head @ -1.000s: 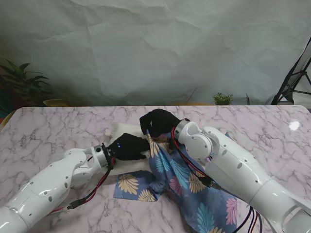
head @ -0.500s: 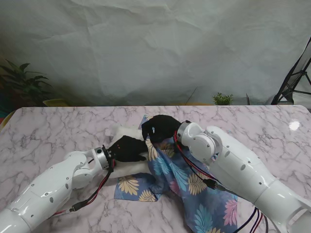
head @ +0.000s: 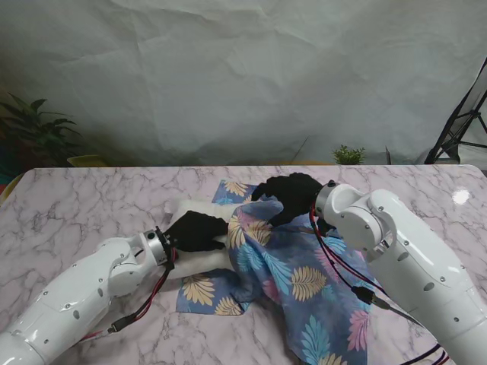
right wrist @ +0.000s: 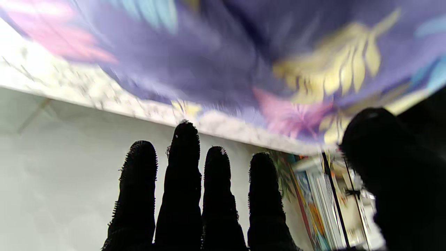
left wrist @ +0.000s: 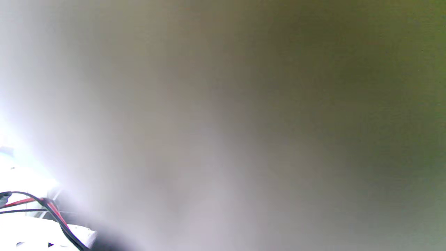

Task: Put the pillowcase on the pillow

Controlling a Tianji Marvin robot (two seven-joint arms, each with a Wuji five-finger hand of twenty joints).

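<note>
At about nine o'clock the left hand grips the white pillow between thumb and fingers. The floral pillowcase drapes from centre toward five o'clock, its far corner under the right hand, fingers straight and holding nothing; drawing the opening over the pillow looks like the step in hand — next, a firm pinch on the hem.

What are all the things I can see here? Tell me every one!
table: one, white marble with grey veins, under everything
pillow: one, white, middle of table, partly under the cloth
pillowcase: one, blue with yellow, pink and teal leaves, draped over the pillow's right part
backdrop: one, grey-white, behind the table
plants: two, green, behind the far edge
left hand: black glove, gripping the pillow
right hand: black glove, on the pillowcase's far edge
</note>
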